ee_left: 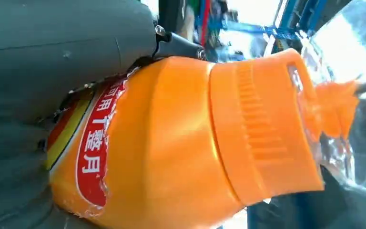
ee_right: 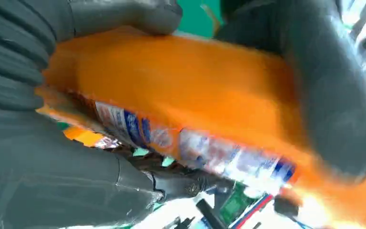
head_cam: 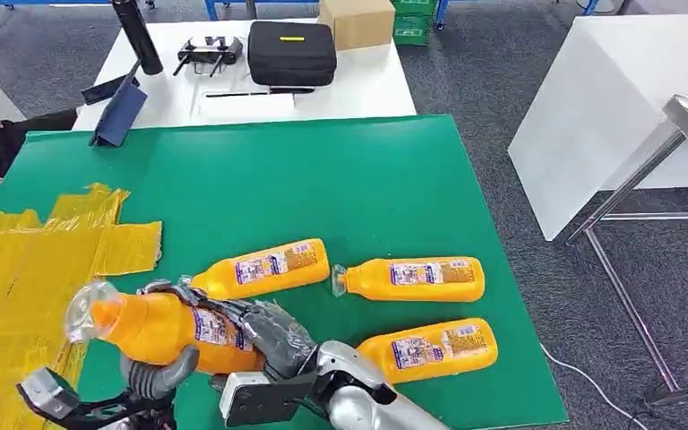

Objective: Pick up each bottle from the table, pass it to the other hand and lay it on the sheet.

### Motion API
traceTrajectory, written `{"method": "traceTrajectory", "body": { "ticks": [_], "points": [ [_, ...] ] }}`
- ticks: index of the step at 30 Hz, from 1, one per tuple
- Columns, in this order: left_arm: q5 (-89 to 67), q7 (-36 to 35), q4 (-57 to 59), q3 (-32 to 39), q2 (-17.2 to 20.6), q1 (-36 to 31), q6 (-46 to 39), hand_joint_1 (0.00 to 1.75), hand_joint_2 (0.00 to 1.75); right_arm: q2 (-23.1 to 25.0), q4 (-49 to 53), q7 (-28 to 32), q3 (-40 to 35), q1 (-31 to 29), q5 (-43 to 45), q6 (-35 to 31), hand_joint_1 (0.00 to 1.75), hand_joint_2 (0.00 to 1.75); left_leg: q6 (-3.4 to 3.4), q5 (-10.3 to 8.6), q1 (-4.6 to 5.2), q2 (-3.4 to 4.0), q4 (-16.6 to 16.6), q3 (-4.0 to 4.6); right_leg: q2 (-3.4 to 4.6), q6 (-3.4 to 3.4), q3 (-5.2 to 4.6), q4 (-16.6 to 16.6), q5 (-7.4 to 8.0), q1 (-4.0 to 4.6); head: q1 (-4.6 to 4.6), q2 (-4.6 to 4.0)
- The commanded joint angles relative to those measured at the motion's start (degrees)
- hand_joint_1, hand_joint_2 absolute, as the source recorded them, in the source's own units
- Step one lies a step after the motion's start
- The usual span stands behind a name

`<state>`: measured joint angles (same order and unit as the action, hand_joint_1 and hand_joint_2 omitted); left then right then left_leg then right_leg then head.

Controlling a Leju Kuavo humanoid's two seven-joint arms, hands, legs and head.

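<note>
Head view: held orange juice bottle (head_cam: 175, 331) aloft at 7 o'clock above green table (head_cam: 322, 188), gripped by right hand (head_cam: 264, 333) around labelled body and by left hand (head_cam: 157, 376) beneath. Glossy plastic, ribbed cap, clear crinkled wrap. Crumpled yellow sheet (head_cam: 18, 269) at 9 o'clock.

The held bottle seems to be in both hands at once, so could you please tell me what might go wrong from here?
1. The held bottle is gripped by both the right hand and the left hand; a badly timed release could drop it.
2. It hangs over the green table, beside the yellow sheet, so a slip could land it off the sheet.
3. A fall might knock the nearest lying bottle.
</note>
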<state>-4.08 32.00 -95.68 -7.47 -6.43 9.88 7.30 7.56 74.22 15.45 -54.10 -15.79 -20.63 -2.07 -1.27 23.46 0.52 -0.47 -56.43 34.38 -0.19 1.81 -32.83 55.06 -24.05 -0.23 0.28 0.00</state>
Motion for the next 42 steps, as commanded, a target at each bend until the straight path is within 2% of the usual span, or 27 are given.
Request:
{"method": "traceTrajectory", "body": {
  "ticks": [1,2,3,5,6,8,11,20,22,24,26,29,31,36,38,40,41,42],
  "points": [
    [-33.99,-8.00,-2.02,17.62,5.49,-4.39,-38.72,1.75,1.75,-12.82,18.33,2.58,10.72,10.84,-9.67,-8.49,0.00,0.00,0.11,0.03,-0.08,-0.22,-0.01,-0.10,-0.24,-0.03,0.23,-0.05,-0.08,0.07,0.07,0.00],
    [-33.39,-7.10,-1.09,20.87,6.87,-4.82,-37.42,1.75,1.75,-14.21,20.83,3.47,12.46,12.58,-10.29,-7.89,0.00,0.00,0.09,0.00,-0.03,-0.15,0.04,-0.11,-0.16,-0.02,0.19,-0.06,-0.05,0.03,0.07,0.00],
    [-37.85,-6.16,0.30,25.21,7.11,-4.99,-38.37,1.75,1.75,-15.33,23.08,5.05,14.25,14.17,-12.28,-8.19,0.00,1.75,0.10,0.01,-0.06,-0.06,0.05,-0.10,-0.07,-0.05,0.15,-0.08,-0.01,0.06,0.02,0.00],
    [-42.61,-5.24,1.95,28.05,7.22,-4.96,-39.62,1.75,1.75,-16.32,24.66,5.71,15.86,15.54,-11.57,-6.36,0.00,1.75,0.12,0.04,-0.03,-0.12,0.06,-0.17,-0.15,-0.05,0.20,-0.05,-0.08,0.02,0.02,0.00],
    [-50.62,-7.45,3.66,28.81,8.15,-4.39,-42.72,1.75,1.75,-16.92,25.71,6.56,18.37,17.07,-11.53,-8.33,0.00,1.75,0.09,0.03,-0.03,-0.07,0.04,-0.12,-0.10,-0.04,0.13,-0.04,-0.05,0.02,0.04,0.00],
    [-56.00,-9.91,4.71,29.49,8.44,-3.94,-45.92,1.75,1.75,-16.92,26.95,7.92,20.75,18.57,-11.18,-9.39,0.00,1.75,0.10,0.05,-0.04,-0.04,0.05,-0.16,-0.06,-0.04,0.17,-0.04,-0.08,0.01,0.00,0.00],
    [-55.94,-11.66,5.68,29.93,9.96,-3.88,-46.50,1.75,1.75,-18.35,28.19,7.36,23.52,21.15,-11.81,-9.43,0.00,1.75,0.07,0.05,-0.03,-0.08,0.02,-0.13,-0.10,-0.03,0.15,-0.03,-0.10,-0.01,0.04,0.00],
    [-57.60,-12.79,5.87,29.42,10.02,-3.99,-46.18,1.75,1.75,-19.22,28.15,6.66,23.77,21.88,-12.58,-8.59,0.00,1.75,0.17,0.13,-0.03,-0.03,-0.07,-0.20,-0.05,-0.09,0.22,0.06,-0.16,0.03,0.04,0.00],
    [-59.11,-13.28,6.58,28.84,10.22,-4.07,-46.29,1.75,1.75,-21.18,28.68,6.12,24.19,23.25,-13.44,-7.69,0.00,1.75,0.12,0.07,-0.01,-0.02,0.01,-0.15,-0.05,-0.05,0.16,-0.01,-0.09,0.01,0.04,0.00],
    [-62.23,-14.59,8.39,27.21,10.70,-4.60,-45.94,1.75,1.75,-25.82,28.68,4.02,23.48,24.59,-12.25,-2.61,0.00,1.75,0.06,0.01,0.00,-0.09,0.05,-0.08,-0.11,-0.02,0.09,-0.05,-0.05,0.00,0.02,0.00],
    [-69.56,-18.81,13.36,24.52,12.96,-6.29,-43.54,1.75,1.75,-31.90,28.54,1.75,22.85,26.30,-10.28,-0.34,0.00,1.75,0.07,0.03,0.02,-0.27,0.06,-0.19,-0.29,-0.01,0.26,-0.07,-0.12,-0.02,0.02,0.00],
    [-71.20,-21.53,22.96,22.42,17.14,-8.82,-39.95,1.75,1.75,-36.44,28.49,-0.30,22.59,27.04,-10.23,0.18,0.00,1.75,0.06,0.00,0.08,-0.30,0.11,-0.22,-0.30,0.00,0.25,-0.09,-0.11,-0.07,0.02,0.00],
    [-71.38,-20.70,29.35,21.77,19.54,-9.82,-38.79,1.75,1.75,-38.46,27.96,-2.50,22.73,26.30,-8.92,2.16,0.00,1.75,0.10,0.02,0.09,-0.27,0.07,-0.26,-0.26,-0.01,0.30,-0.05,-0.12,-0.07,0.07,0.00],
    [-67.74,-14.51,33.62,21.18,20.30,-8.02,-36.48,1.75,1.75,-40.33,25.93,-5.95,24.42,25.94,-7.37,3.87,0.00,1.75,0.11,0.08,0.12,0.12,0.10,-0.31,0.04,-0.03,0.26,-0.06,-0.06,-0.08,0.02,0.00],
    [-66.38,-11.55,35.11,19.58,22.28,-6.91,-29.57,1.75,1.75,-40.30,24.40,-6.75,25.22,25.07,-7.79,4.46,0.00,1.75,0.12,0.11,0.10,0.16,0.08,-0.36,0.00,-0.03,0.29,-0.06,-0.10,-0.07,0.04,0.00],
    [-66.88,-11.33,37.51,19.44,23.87,-6.20,-28.88,1.75,1.75,-39.89,22.69,-6.57,25.74,23.52,-7.90,6.03,0.00,1.75,0.07,0.07,0.11,0.24,0.11,-0.30,0.09,-0.02,0.21,-0.09,-0.03,-0.07,0.02,0.00],
    [-67.92,-11.40,39.29,19.57,24.45,-6.22,-29.39,0.38,1.75,-39.86,22.19,-6.40,26.17,22.94,-7.94,6.86,0.00,1.75,0.13,0.13,0.09,0.38,0.11,-0.40,0.23,-0.05,0.29,-0.09,-0.04,-0.05,0.04,0.00],
    [-68.19,-11.46,40.81,19.92,24.56,-6.62,-29.08,0.00,1.75,-39.64,21.91,-6.39,26.48,22.69,-8.13,7.22,0.00,1.75,0.12,0.09,0.12,0.39,0.16,-0.44,0.24,-0.05,0.35,-0.10,-0.02,-0.08,0.00,0.00]
  ]
}}
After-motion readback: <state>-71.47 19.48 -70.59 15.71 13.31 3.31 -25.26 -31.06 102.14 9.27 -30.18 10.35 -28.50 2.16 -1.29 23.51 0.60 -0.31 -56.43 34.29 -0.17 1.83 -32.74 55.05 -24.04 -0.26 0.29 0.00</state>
